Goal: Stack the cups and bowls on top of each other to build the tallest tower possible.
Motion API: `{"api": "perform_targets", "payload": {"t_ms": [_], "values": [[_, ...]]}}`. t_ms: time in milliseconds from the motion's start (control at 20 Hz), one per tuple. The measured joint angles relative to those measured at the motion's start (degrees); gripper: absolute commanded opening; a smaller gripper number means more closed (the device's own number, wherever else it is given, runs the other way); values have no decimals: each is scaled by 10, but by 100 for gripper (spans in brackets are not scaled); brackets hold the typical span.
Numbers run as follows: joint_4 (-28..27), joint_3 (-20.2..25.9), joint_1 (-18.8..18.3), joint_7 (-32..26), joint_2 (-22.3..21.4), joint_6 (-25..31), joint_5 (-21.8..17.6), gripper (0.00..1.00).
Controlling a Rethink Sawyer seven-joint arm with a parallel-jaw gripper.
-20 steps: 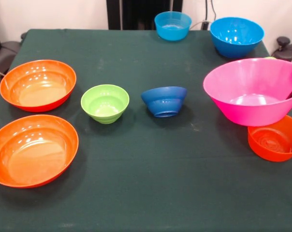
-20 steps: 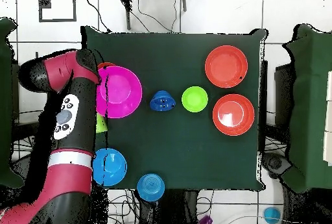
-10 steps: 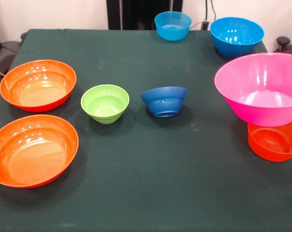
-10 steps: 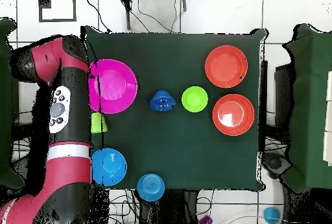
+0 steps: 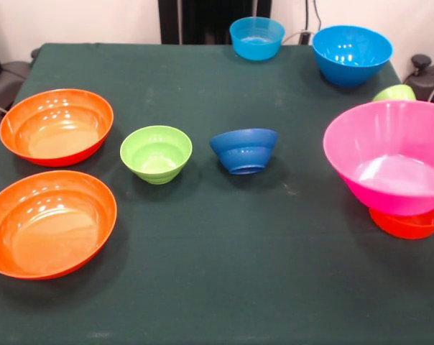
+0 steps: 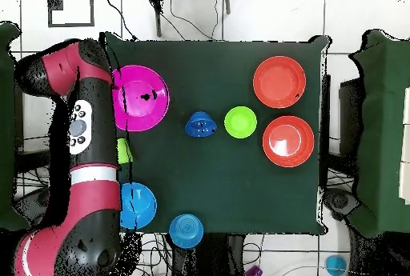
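Observation:
The big pink bowl (image 5: 389, 154) (image 6: 142, 98) is at the table's right in the front view, on or just above a smaller orange bowl (image 5: 411, 224); I cannot tell if they touch. Only the orange bowl's front edge shows beneath it. Behind the pink bowl, the rim of a lime green cup (image 5: 394, 92) (image 6: 122, 151) peeks out. The red arm (image 6: 80, 129) runs along the table's left edge in the overhead view and covers the pink bowl's left rim. The gripper is hidden under it and lies outside the front view.
Two wide orange bowls (image 5: 56, 126) (image 5: 49, 221) sit at the left in the front view. A small lime green bowl (image 5: 156, 153) and a dark blue bowl (image 5: 243, 149) are mid-table. Two sky blue bowls (image 5: 256, 37) (image 5: 351, 54) stand at the far edge.
The pink bowl has come down and toward the front edge, now covering most of the smaller orange bowl. The green cup's rim shows behind it. The arm has shifted slightly.

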Motion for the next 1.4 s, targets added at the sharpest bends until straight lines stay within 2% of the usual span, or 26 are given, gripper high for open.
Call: {"api": "perform_targets", "payload": {"t_ms": [250, 750, 1400], "values": [[-35, -14, -11, 0, 23, 5, 2, 0], [-65, -28, -14, 0, 40, 5, 5, 0], [-69, -34, -14, 0, 44, 5, 12, 0]]}}
